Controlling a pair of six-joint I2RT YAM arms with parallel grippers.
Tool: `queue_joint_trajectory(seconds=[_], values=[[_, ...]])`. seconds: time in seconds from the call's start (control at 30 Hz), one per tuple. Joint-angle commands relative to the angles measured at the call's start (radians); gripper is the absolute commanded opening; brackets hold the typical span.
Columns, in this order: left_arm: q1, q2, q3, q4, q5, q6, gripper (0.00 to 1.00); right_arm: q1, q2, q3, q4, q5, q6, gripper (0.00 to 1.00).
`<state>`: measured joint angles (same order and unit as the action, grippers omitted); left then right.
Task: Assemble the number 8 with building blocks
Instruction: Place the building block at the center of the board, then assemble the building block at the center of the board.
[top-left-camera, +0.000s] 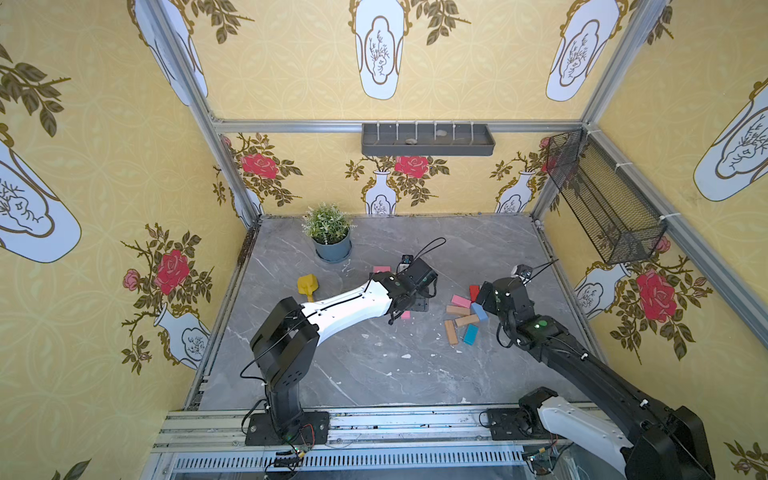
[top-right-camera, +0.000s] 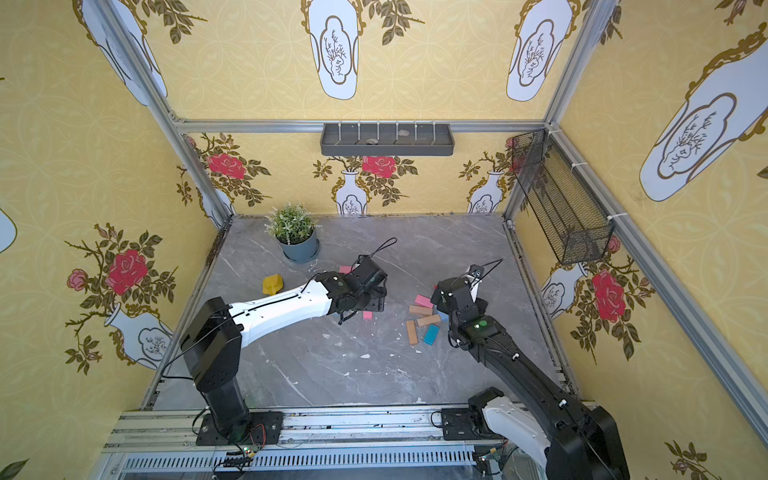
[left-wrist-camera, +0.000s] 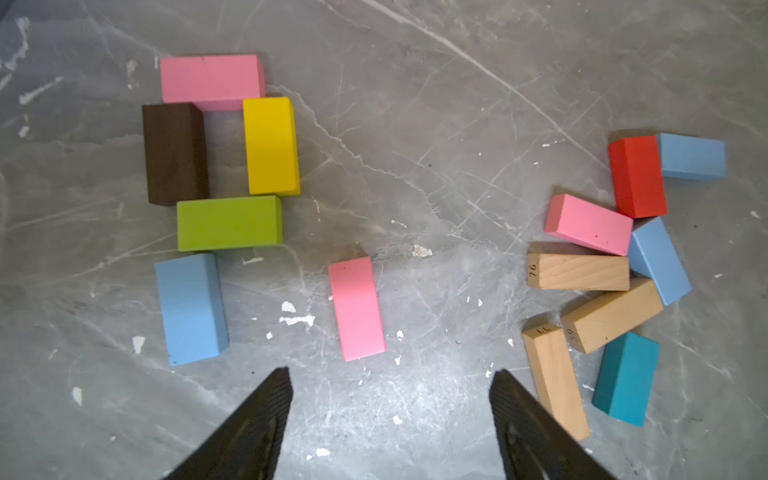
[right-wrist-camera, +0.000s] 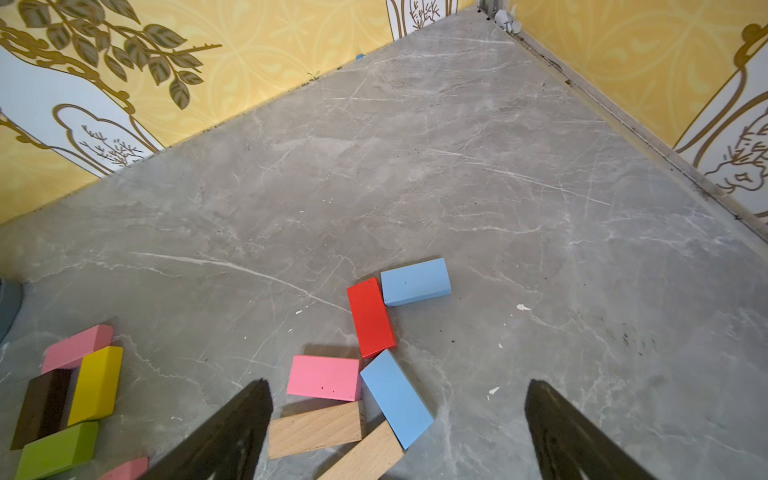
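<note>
In the left wrist view a pink block (left-wrist-camera: 212, 81), a dark brown block (left-wrist-camera: 174, 153), a yellow block (left-wrist-camera: 272, 145) and a green block (left-wrist-camera: 228, 222) form a closed ring. A light blue block (left-wrist-camera: 191, 307) lies below the green one. A loose pink block (left-wrist-camera: 357, 307) lies flat just ahead of my left gripper (left-wrist-camera: 390, 372), which is open and empty. A pile of red (right-wrist-camera: 370, 318), blue, pink, teal and tan blocks (top-left-camera: 461, 320) lies to the right. My right gripper (right-wrist-camera: 399, 382) hangs open over that pile, holding nothing.
A potted plant (top-left-camera: 330, 232) stands at the back left, with a yellow scoop toy (top-left-camera: 306, 286) in front of it. A grey shelf tray (top-left-camera: 428, 139) hangs on the back wall. A wire basket (top-left-camera: 602, 199) hangs on the right wall.
</note>
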<state>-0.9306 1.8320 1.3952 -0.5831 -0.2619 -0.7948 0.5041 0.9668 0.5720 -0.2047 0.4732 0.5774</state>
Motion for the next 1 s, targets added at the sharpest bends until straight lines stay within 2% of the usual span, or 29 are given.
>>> queue_joint_trajectory(seconds=[0.0, 0.23, 0.47, 0.97], values=[[-0.004, 0.031, 0.011, -0.039, -0.015, -0.044, 0.75, 0.001, -0.007, -0.027, 0.128, -0.038, -0.052, 0.98], [-0.004, 0.078, 0.029, -0.038, -0.018, -0.047, 0.72, 0.0, 0.025, -0.065, 0.179, -0.047, -0.055, 0.97], [-0.004, 0.129, 0.038, -0.032, -0.023, -0.062, 0.68, 0.0, -0.018, -0.099, 0.21, -0.067, -0.06, 0.97], [0.007, 0.19, 0.051, -0.019, -0.027, -0.068, 0.6, 0.0, 0.009, -0.097, 0.208, -0.074, -0.055, 0.98]])
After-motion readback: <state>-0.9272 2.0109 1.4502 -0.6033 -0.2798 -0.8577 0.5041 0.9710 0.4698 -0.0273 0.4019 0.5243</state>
